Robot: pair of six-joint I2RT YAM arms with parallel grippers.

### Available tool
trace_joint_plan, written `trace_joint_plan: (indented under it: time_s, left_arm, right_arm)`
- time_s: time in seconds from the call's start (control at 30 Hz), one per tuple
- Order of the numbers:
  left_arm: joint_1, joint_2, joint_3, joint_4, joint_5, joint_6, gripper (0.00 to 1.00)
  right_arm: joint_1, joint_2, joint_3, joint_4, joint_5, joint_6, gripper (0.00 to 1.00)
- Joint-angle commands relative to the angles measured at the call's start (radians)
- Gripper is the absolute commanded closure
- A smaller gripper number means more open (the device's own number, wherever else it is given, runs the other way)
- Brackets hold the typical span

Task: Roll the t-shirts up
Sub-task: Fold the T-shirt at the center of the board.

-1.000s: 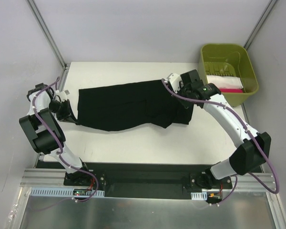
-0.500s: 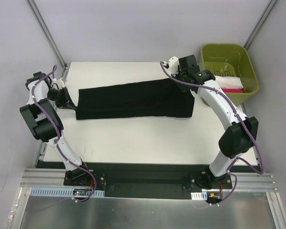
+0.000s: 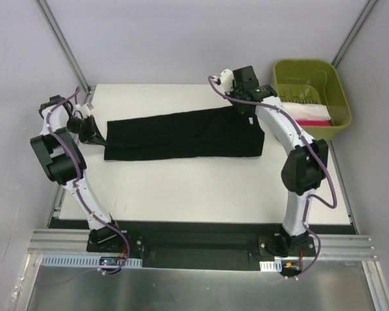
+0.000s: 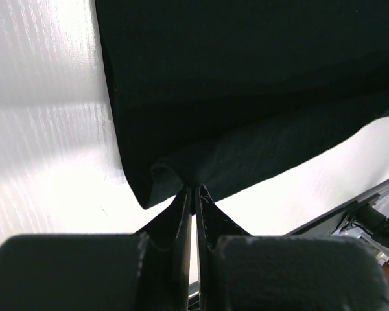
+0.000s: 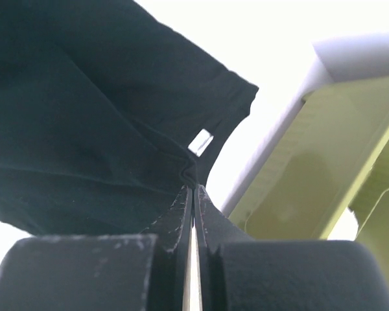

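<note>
A plain black t-shirt [image 3: 181, 135] lies folded into a long band across the white table [image 3: 201, 194], stretched between both arms. My left gripper [image 3: 96, 134] is shut on the band's left edge; in the left wrist view the black cloth [image 4: 246, 97] is pinched at the fingertips of that gripper [image 4: 193, 189]. My right gripper [image 3: 245, 107] is shut on the shirt's far right corner. The right wrist view has the cloth [image 5: 84, 129] bunched at the gripper [image 5: 194, 188], with the white neck label [image 5: 200, 140] just above. More t-shirts [image 3: 306, 111], white and pink, lie in the bin.
An olive-green plastic bin [image 3: 311, 70] stands at the table's far right corner, close beside my right gripper; its wall [image 5: 311, 168] fills the right side of the right wrist view. Grey enclosure walls and metal posts [image 3: 61, 42] border the table.
Both arms moved away from me, pulling the shirt from a slack, crumpled shape into a straight flat band. Both grippers stayed shut on the cloth.
</note>
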Motion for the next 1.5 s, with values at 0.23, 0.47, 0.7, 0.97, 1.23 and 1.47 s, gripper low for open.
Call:
trace_joint_plan:
  time_s: [0.23, 0.47, 0.7, 0.97, 1.23, 1.47]
  left_arm:
    - [-0.007, 0.04, 0.07, -0.027, -0.005, -0.005, 1.0]
    - [-0.029, 0.08, 0.101, -0.021, -0.04, -0.016, 1.0]
    - [-0.076, 0.134, 0.186, -0.009, -0.088, -0.016, 0.97]
    - [-0.102, 0.157, 0.217, -0.001, -0.126, -0.011, 1.0]
    - [-0.102, 0.134, 0.206, 0.0, -0.184, -0.012, 1.0]
    - [-0.101, 0.076, 0.156, 0.007, -0.233, -0.025, 1.0]
  right_arm:
    - [-0.006, 0.125, 0.197, 0.101, 0.039, -0.092, 0.99]
    - [-0.007, 0.206, 0.282, 0.123, 0.034, -0.146, 0.99]
    - [-0.01, 0.248, 0.279, 0.144, 0.048, -0.18, 0.99]
    - [-0.015, 0.286, 0.286, 0.181, 0.065, -0.193, 0.99]
    - [-0.015, 0.314, 0.32, 0.199, 0.082, -0.178, 0.99]
    - [-0.013, 0.308, 0.314, 0.225, 0.091, -0.172, 0.99]
